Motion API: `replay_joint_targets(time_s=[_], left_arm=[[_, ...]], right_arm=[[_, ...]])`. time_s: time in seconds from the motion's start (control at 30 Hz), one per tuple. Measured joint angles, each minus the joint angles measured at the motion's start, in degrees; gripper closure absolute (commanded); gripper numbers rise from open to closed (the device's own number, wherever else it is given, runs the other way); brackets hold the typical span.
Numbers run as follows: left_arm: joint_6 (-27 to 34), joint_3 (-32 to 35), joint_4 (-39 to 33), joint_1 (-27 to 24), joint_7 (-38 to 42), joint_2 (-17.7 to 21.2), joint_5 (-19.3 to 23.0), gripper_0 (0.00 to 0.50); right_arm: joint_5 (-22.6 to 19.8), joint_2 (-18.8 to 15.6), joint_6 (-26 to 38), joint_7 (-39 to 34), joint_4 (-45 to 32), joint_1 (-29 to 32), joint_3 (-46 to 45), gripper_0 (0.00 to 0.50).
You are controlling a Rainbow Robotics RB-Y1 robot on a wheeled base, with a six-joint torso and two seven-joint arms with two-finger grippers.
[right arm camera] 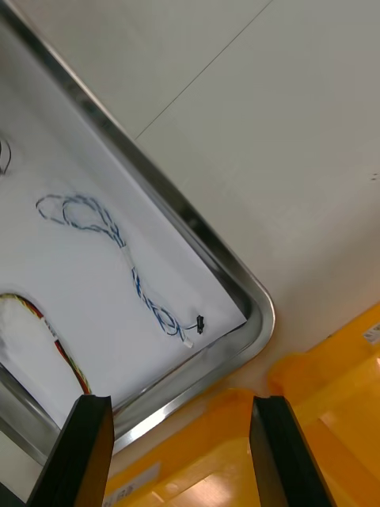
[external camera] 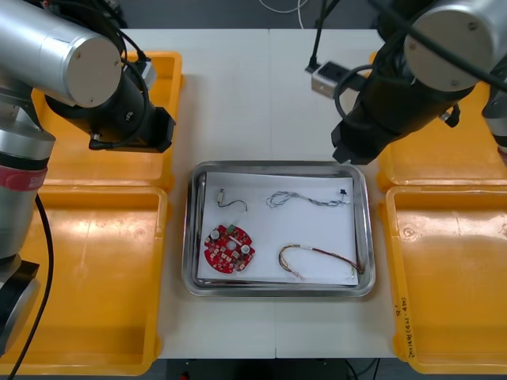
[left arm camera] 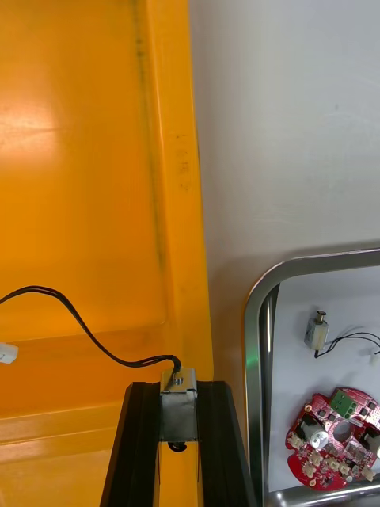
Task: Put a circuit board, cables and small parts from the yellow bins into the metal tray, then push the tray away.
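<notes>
Item in hand: small boxy silver metal part (left arm camera: 178,405) with a thin black lead (left arm camera: 87,337), clamped between the left jaws, its long axis running along the black fingers (left arm camera: 141,451). The lead trails in the air above the far left yellow plastic bin (left arm camera: 79,158) to a white plug (left arm camera: 6,354). Location: left arm (external camera: 131,119) over that bin's inner rim, a strip of light surface (left arm camera: 301,119) beyond it. Destination: rectangular shiny metal tray (external camera: 188,237), white inside, lying just to the robot's right of the left jaws and a little nearer the robot; the left arm is the nearer one for this drop. Already in tray: round red circuit board (external camera: 229,247), second small metal part with wires (external camera: 224,198), twisted blue and white cable (external camera: 309,198), red and yellow cable (external camera: 321,260). Right arm (external camera: 396,103): by the tray's far right corner, right jaws spread, nothing between them. Judged step: carry the held part over the tray rim, lead included.
</notes>
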Motion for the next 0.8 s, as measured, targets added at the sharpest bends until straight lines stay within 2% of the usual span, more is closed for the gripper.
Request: replay_joint_targets(time_s=[0.17,0.4,0.6,0.8], left_arm=[[-0.12,-2.40,-0.99,-0.04,0.00,0.00,0.01,0.499],[-0.73,-5.55,-1.44,-0.48,0.00,-0.30,0.11,0.498],[-0.77,-7.66,-1.46,-1.91,0.05,-1.71,0.18,0.498],[-2.16,-10.77,-1.46,-2.82,0.13,-2.73,0.29,0.498]], right_arm=[[-2.66,-2.60,0.01,-6.98,-3.09,0.13,-3.01,0.000],[-5.11,-9.14,0.02,-16.56,-9.00,4.39,-8.17,0.000],[-5.33,-14.37,0.02,-19.74,-12.50,10.33,-12.93,0.000],[-5.33,-17.60,0.02,-21.46,-12.68,15.60,-18.19,0.000]])
